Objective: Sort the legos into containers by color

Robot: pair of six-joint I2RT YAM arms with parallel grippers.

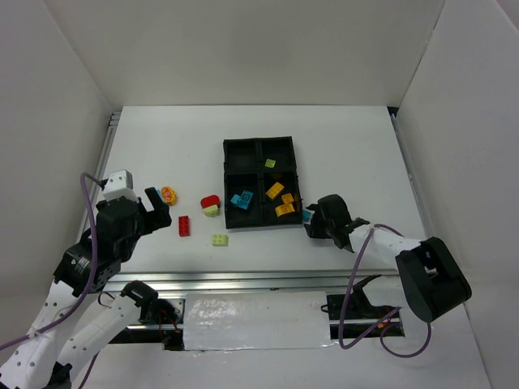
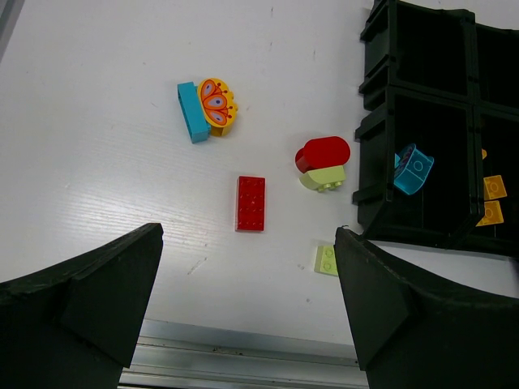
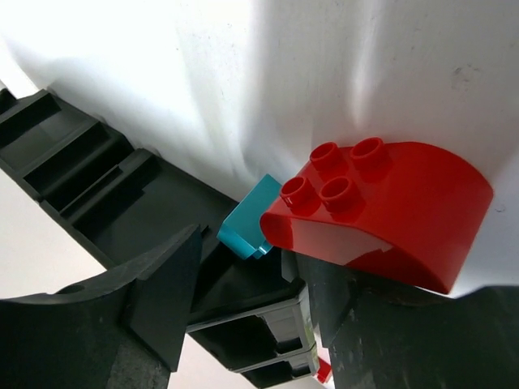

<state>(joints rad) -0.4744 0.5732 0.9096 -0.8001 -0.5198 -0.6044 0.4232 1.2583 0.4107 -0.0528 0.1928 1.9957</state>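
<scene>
Lifting clear of the wall looks wise: at the black four-compartment plastic tray's near right corner, the right gripper has a curved red studded brick and a small cyan brick at its fingers (clamped or not, I cannot tell). Left of the tray, the left gripper hangs spread over white tabletop; white walls beyond.

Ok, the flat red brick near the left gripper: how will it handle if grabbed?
The flat red brick looks rigid, so it probably won't flex. Lying flat, studs up, it shouldn't roll or tip. Its low smooth sides might slip from a shallow pinch.
</scene>
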